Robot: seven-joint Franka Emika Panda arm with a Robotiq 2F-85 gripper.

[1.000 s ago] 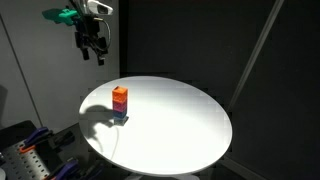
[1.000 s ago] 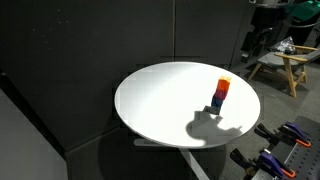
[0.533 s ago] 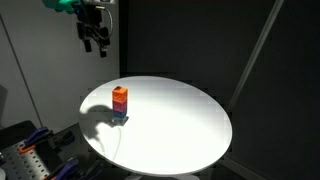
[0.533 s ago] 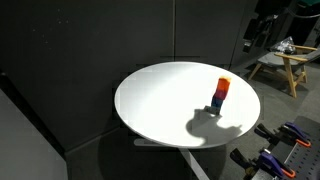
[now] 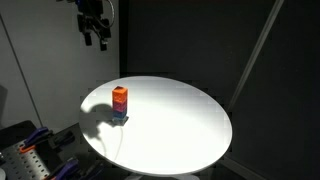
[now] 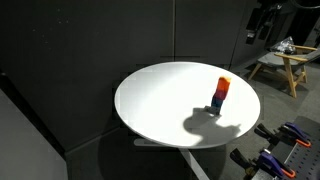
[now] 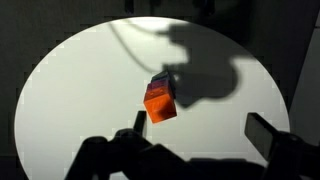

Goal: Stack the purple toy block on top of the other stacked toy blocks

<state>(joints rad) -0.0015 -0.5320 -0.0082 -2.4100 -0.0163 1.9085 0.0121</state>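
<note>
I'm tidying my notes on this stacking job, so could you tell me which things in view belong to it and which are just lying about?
Part of the job:
orange block, on top of the stack
pink block, in the middle
dark blue block, at the bottom
gripper, open, high above the table
round white table

Just lying about:
wooden armchair
blue-and-orange tools

Orange purple toy block [image 5: 120, 94], magenta and blue blocks [image 5: 120, 110], white table [image 5: 175, 125]

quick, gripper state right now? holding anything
Gripper: open, holding nothing; its fingers stand wide apart in the wrist view, well above the orange block.
</note>
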